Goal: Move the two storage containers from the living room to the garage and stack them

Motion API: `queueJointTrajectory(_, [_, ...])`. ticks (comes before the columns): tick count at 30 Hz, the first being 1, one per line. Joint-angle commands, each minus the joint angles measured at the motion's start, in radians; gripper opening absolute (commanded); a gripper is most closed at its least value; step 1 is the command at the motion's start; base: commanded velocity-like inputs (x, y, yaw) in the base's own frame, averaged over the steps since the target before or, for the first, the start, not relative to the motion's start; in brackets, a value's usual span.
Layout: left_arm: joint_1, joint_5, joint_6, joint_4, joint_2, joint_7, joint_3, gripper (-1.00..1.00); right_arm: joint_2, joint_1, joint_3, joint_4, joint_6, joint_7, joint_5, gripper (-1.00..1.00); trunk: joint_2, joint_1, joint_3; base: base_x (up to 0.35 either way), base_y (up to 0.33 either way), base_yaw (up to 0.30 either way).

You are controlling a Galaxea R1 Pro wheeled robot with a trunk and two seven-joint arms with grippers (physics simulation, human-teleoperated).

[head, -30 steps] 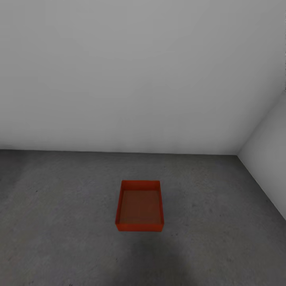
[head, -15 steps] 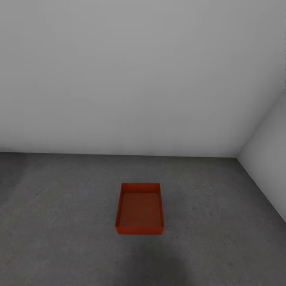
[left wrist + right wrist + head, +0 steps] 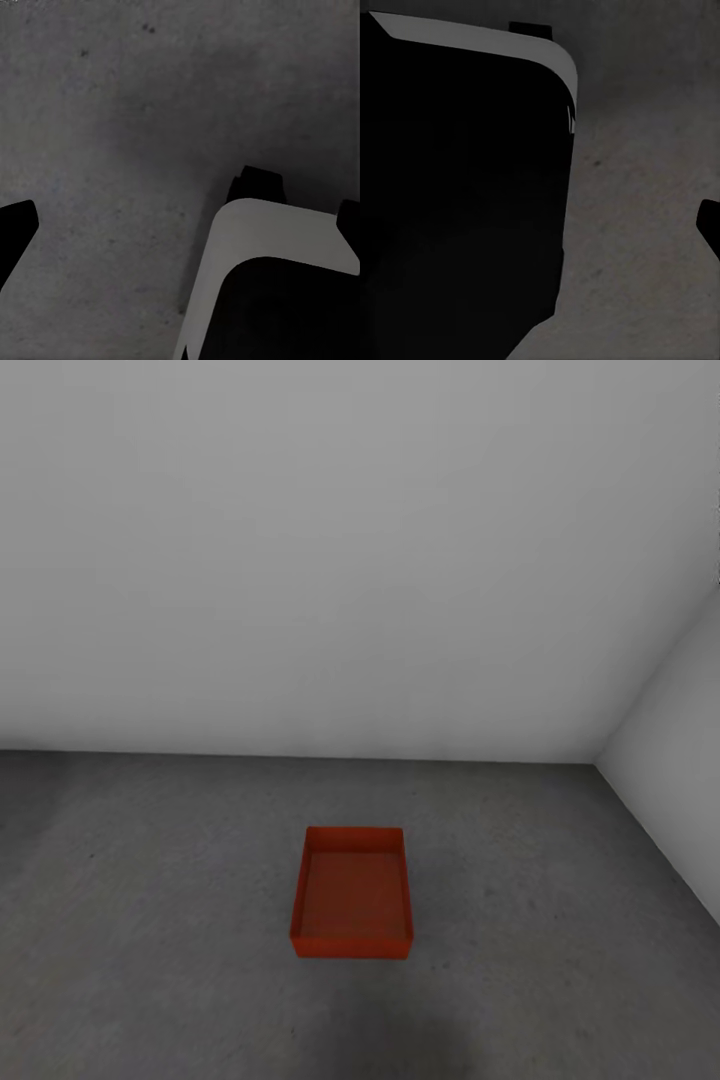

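One storage container (image 3: 351, 895) is sitting open-topped on the garage floor (image 3: 150, 920), well ahead of both grippers and near the wall corner. Nothing is stacked on it; the second container remains outstanding. The left gripper is open; the right gripper's state cannot be determined.

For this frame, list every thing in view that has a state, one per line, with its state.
storage container: upright on the concrete floor, open top, nothing inside, nothing stacked on it.
left gripper: open, fingertips wide apart, holding nothing, over the floor.
right gripper: one fingertip shows at the picture's edge; cannot tell whether open or shut.
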Motion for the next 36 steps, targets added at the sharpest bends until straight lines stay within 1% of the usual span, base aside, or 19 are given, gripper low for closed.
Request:
queueJointTrajectory(1, [0.0, 0.007, -0.003, 0.001, 0.0, 0.001, -0.002, 1.0, 0.001, -0.001, 0.008, 0.003, -0.006, 0.001, -0.01, 1.0, 0.0, 0.0, 0.001, 0.0, 0.0, 0.0])
queueJointTrajectory(9, [0.0, 0.007, -0.003, 0.001, 0.0, 0.001, -0.002, 1.0, 0.006, -0.001, 0.009, 0.003, -0.006, 0.008, -0.008, 1.0, 0.0, 0.0, 0.014, 0.0, 0.0, 0.0])
queueJointTrajectory(15, [0.0, 0.007, -0.004, 0.001, 0.0, 0.001, -0.002, 1.0, 0.006, -0.001, 0.007, 0.003, -0.007, 0.01, -0.011, 1.0, 0.0, 0.0, 0.023, 0.0, 0.0, 0.0])
queueJointTrajectory(18, [0.0, 0.007, -0.003, 0.001, 0.0, 0.001, -0.002, 1.0, 0.004, -0.001, 0.006, 0.003, -0.014, 0.01, -0.014, 1.0, 0.0, 0.0, 0.028, 0.0, 0.0, 0.0])
queueJointTrajectory(24, [0.0, 0.007, -0.003, 0.001, 0.0, 0.001, -0.002, 1.0, -0.011, -0.001, 0.003, 0.004, -0.033, 0.025, -0.018, 1.0, 0.0, 0.0, 0.038, 0.0, 0.0, 0.0])
queueJointTrajectory(36, [0.0, 0.007, -0.003, 0.001, 0.0, 0.001, -0.002, 1.0, -0.015, -0.001, 0.003, 0.004, -0.03, 0.044, -0.014, 1.0, 0.0, 0.0, 0.057, 0.0, 0.0, 0.0])
